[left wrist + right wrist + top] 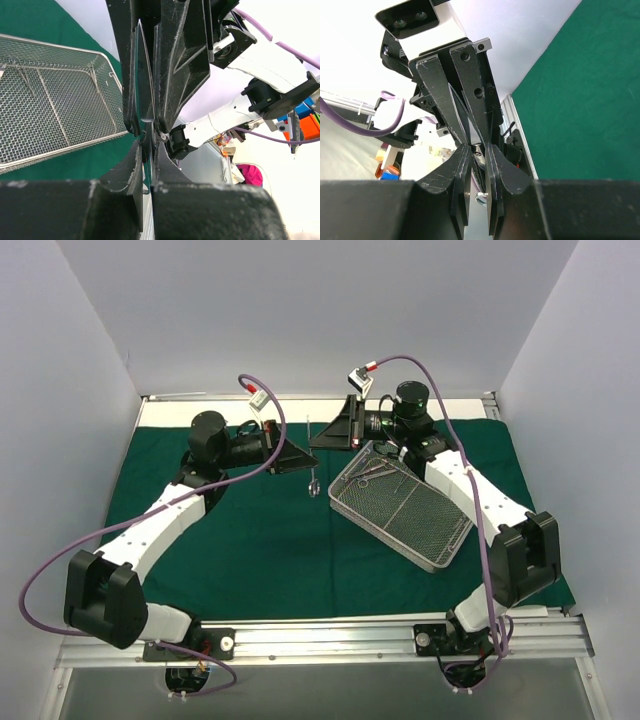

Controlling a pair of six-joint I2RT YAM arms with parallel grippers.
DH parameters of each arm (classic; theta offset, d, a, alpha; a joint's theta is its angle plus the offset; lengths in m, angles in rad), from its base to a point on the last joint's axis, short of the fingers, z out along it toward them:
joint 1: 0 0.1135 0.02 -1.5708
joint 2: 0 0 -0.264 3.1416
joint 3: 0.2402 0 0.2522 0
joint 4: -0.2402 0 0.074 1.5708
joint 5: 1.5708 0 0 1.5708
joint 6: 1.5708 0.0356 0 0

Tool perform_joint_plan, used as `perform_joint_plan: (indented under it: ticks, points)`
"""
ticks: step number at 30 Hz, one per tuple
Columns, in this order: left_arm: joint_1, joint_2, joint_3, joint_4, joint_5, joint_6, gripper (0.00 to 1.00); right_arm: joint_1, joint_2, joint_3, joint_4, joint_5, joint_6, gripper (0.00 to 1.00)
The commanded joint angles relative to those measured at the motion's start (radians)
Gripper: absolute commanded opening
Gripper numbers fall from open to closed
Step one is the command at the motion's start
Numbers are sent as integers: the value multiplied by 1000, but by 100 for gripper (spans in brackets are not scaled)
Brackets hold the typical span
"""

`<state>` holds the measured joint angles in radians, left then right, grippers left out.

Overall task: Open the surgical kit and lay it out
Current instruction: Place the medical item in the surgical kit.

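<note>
Steel shows only as a glint between the tips of the left claw (149,144). Its fingers are drawn in to a thin slit, and their own black bulk hides how much of the instrument (312,462) they bite. The right claw (476,148) meets it tip to tip and is likewise pressed nearly together, with a steel loop hanging free beyond its fingers, seen through the gap between them. From above, the slim instrument crosses both tips over the drape (250,540), its ring handles toward the arm bases. Just right of the claws, the tray (410,522) lies askew on the cloth, its far corner hidden behind the right arm (470,490). More instruments (373,473) lie at that end, too small to count. The drape is spread flat beneath it all.
</note>
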<state>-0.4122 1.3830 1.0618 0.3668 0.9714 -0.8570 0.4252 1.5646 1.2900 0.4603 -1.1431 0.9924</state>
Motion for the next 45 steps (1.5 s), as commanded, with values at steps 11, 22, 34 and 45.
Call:
perform_joint_plan:
  ticks: [11, 22, 34, 45]
  points:
    - [93, -3, 130, -664, -271, 363, 2, -19, 129, 259, -547, 228, -368, 64]
    - [64, 405, 519, -1422, -1095, 394, 2, -230, 209, 347, -1085, 789, -575, 69]
    - [16, 807, 845, -1594, -1275, 355, 2, -279, 195, 298, -1106, 780, -595, 69]
    - [-4, 932, 938, -1623, -1264, 372, 2, -322, 173, 215, -1071, 757, -594, 69]
